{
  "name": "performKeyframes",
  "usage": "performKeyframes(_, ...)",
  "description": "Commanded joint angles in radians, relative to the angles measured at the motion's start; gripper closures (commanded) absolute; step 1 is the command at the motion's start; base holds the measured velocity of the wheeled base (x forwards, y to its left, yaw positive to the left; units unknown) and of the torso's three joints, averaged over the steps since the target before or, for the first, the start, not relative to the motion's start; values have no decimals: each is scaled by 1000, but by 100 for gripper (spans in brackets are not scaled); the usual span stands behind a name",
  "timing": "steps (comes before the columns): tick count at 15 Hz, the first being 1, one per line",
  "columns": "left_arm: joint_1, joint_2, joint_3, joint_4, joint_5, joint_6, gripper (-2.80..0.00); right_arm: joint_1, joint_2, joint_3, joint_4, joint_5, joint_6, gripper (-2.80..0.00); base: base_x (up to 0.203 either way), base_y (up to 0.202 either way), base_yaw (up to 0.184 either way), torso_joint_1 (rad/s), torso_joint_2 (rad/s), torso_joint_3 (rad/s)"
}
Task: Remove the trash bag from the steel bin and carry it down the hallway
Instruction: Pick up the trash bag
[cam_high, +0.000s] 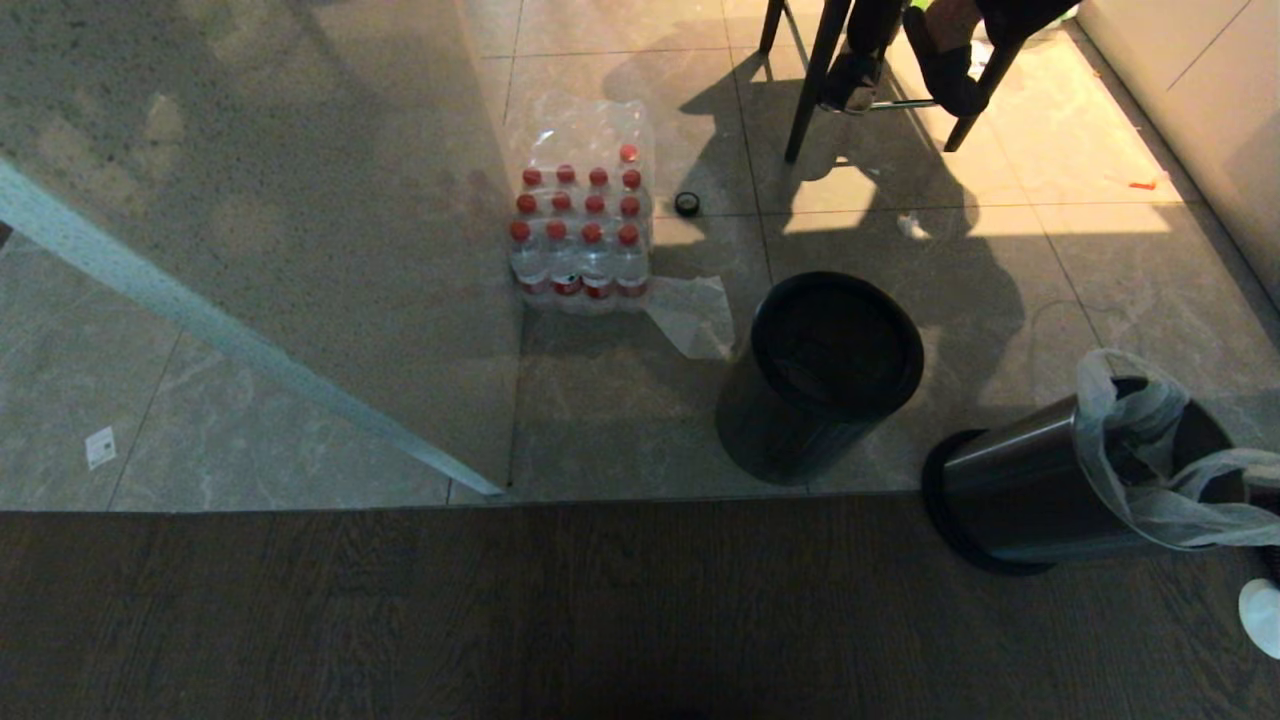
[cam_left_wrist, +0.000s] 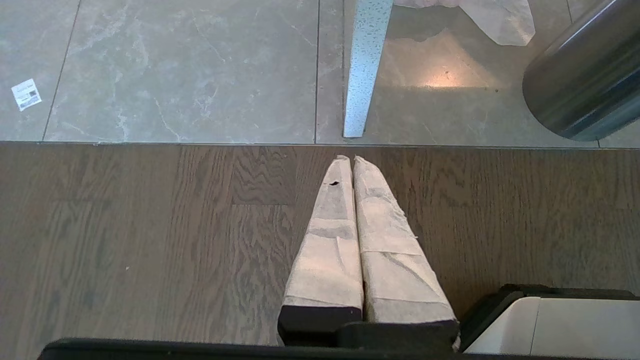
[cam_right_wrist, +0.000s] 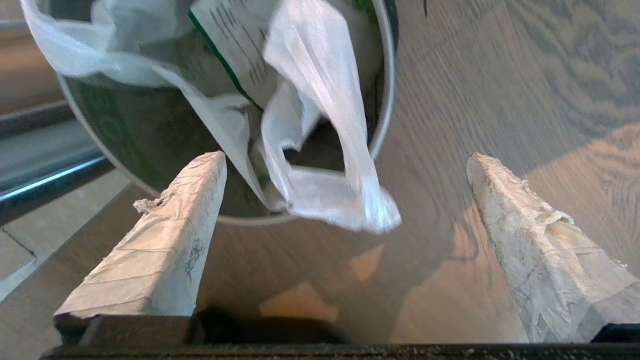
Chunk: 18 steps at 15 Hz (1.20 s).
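We've got the right pincer (cam_right_wrist: 345, 160) spread wide, empty, just short of the steel bin (cam_high: 1010, 490), which stands upright on its base. The trash bag (cam_right_wrist: 320, 150) spills from the bin's mouth straight toward us, its loose handle between the fingers. Only the right wrist view shows that. The left pincer (cam_left_wrist: 350, 162), pressed together, hangs farther from the bin.

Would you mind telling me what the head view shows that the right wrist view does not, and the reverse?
Only the head view shows the bottle pack, a second black-rimmed bin and chair legs. Only the right wrist view shows the right hand, open in front of the bag's loose handle, and printed paper inside the bin. Both show the steel bin with the trash bag and the wooden floor.
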Motion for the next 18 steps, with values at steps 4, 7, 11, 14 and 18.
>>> performKeyframes(4,0,0,0,0,0,-1,0,8,19,-3,53,105,-7,-280,0,0,0,0,0,0)
performKeyframes(7,0,0,0,0,0,-1,0,35,43,-20,54,176,-7,-280,0,0,0,0,0,0)
performKeyframes(11,0,0,0,0,0,-1,0,116,78,-42,36,179,-12,-280,0,0,0,0,0,0)
performKeyframes(14,0,0,0,0,0,-1,0,150,111,-89,20,175,-14,-280,0,0,0,0,0,0)
performKeyframes(18,0,0,0,0,0,-1,0,174,162,-126,-84,129,-39,-280,0,0,0,0,0,0)
